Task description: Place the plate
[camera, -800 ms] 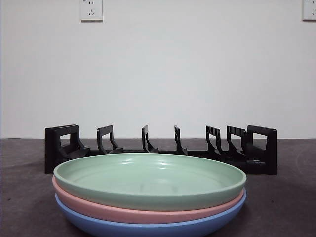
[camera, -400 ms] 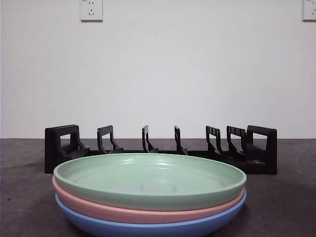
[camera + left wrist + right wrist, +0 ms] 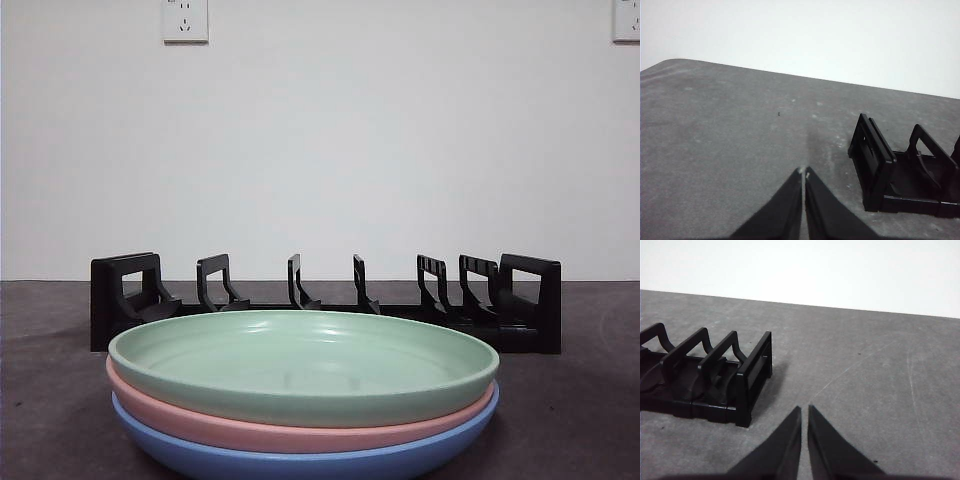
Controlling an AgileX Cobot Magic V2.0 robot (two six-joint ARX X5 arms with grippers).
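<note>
Green plate [image 3: 300, 365] on top of a three-high stack: pale mint, shallow, wide rim, glossy inside with a couple of faint marks near the middle. Sitting flat on a pink plate [image 3: 290, 430], which sits on a blue plate [image 3: 300, 462], all nested neatly on the grey table [image 3: 50, 400]. Right up close to the front camera, with the black dish rack [image 3: 325, 300] standing behind the stack, slots upright and nothing in them. Stack not visible in either wrist view, so no telling how far from either claw.

Left gripper [image 3: 803, 172]: jaws pressed together, only a hairline seam between the tips, nothing held and nothing touched. Hovering over bare table, pointed along the tabletop, with one end of the dish rack [image 3: 890, 170] just off to one side of the tips and a bit ahead.

Right gripper [image 3: 804, 409]: jaws nearly together too, a thin sliver of gap, holding nothing. Also over bare table, with the other end of the dish rack [image 3: 710, 375] off to the opposite side and slightly ahead.

Neither arm showing up in the front view. Both claws flanking the rack, one per end, well clear of it.
</note>
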